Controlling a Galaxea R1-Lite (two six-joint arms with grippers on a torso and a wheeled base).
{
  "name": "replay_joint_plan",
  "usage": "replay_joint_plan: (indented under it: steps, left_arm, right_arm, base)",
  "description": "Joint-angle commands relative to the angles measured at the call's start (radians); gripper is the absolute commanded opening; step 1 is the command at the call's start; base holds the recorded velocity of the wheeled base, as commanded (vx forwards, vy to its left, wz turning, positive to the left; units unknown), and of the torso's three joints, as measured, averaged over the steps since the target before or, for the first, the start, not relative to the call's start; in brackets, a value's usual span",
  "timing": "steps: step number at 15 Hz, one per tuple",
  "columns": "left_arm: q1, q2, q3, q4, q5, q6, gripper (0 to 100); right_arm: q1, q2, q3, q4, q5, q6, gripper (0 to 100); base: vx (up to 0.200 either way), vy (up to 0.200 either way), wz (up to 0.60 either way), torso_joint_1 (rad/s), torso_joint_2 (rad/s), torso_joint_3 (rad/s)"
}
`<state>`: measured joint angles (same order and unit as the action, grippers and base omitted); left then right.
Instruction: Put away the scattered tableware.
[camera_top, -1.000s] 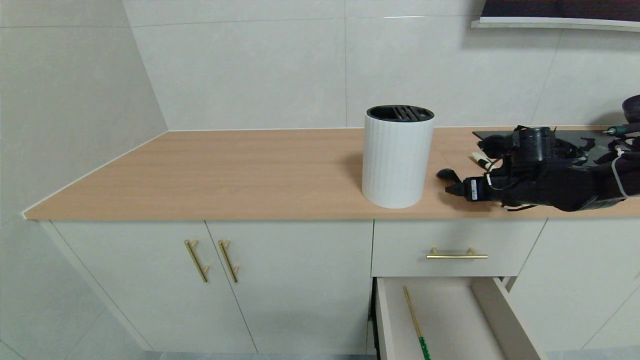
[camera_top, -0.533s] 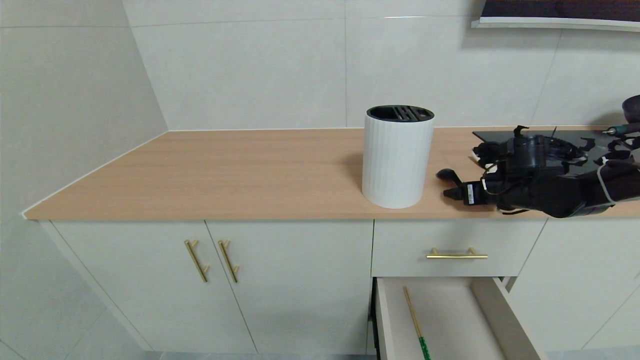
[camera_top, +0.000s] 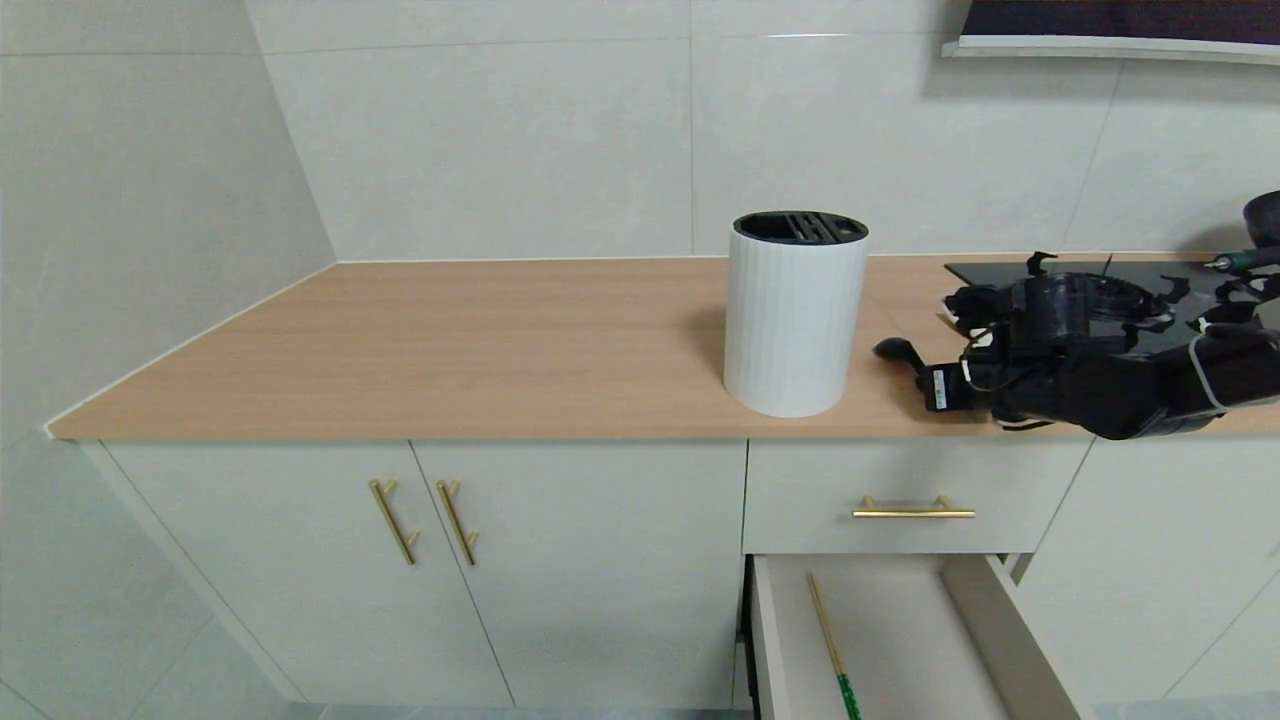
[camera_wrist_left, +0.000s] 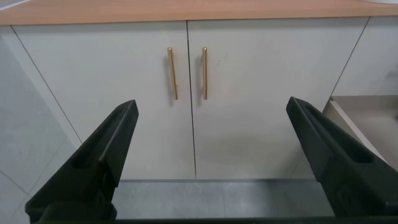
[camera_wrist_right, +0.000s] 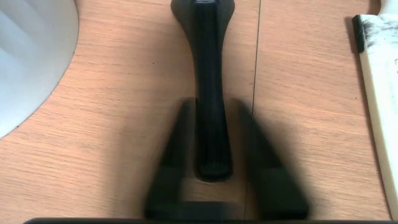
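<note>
A black spoon (camera_top: 896, 350) lies on the wooden counter (camera_top: 500, 340) just right of the white ribbed utensil holder (camera_top: 795, 315). My right gripper (camera_top: 928, 386) is low over the counter at the spoon's handle end. In the right wrist view its two fingers (camera_wrist_right: 179, 155) are close on either side of the black handle (camera_wrist_right: 211, 93), closing on it. A white-handled utensil (camera_wrist_right: 376, 93) lies beside them. My left gripper (camera_wrist_left: 211, 155) hangs open in front of the cabinet doors (camera_wrist_left: 261, 93).
A black cooktop (camera_top: 1150, 285) sits at the counter's right end behind my right arm. Below the counter a drawer (camera_top: 1010, 650) stands pulled out with one green-tipped chopstick (camera_top: 828, 640) in it. The closed drawer above has a brass handle (camera_top: 913, 510).
My right gripper has sunk a little toward the spoon's handle, and its fingertips have closed in on it. The holder and spoon have stayed in place.
</note>
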<state>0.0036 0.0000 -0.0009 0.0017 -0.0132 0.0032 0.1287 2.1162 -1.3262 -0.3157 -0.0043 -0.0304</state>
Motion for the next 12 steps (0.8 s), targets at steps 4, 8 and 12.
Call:
replay_joint_plan:
  steps: [4,8,12]
  left_arm:
    - [-0.001,0.002,-0.001,0.0,0.001,0.0,100]
    - [-0.001,0.002,-0.001,0.0,0.001,0.0,100]
    - [-0.001,0.002,-0.001,0.0,0.001,0.0,100]
  right_arm:
    - [0.0,-0.044,0.041,0.007,-0.014,0.003,0]
    - [0.005,-0.285,0.248,0.038,-0.013,0.014,0]
    - [0.026,-0.504,0.446,0.119,0.069,0.069,0]
  base:
    - [0.0,0.0,0.0,0.0,0.0,0.0]
    - [0.0,0.0,0.0,0.0,0.0,0.0]
    - [0.0,0.0,0.0,0.0,0.0,0.0]
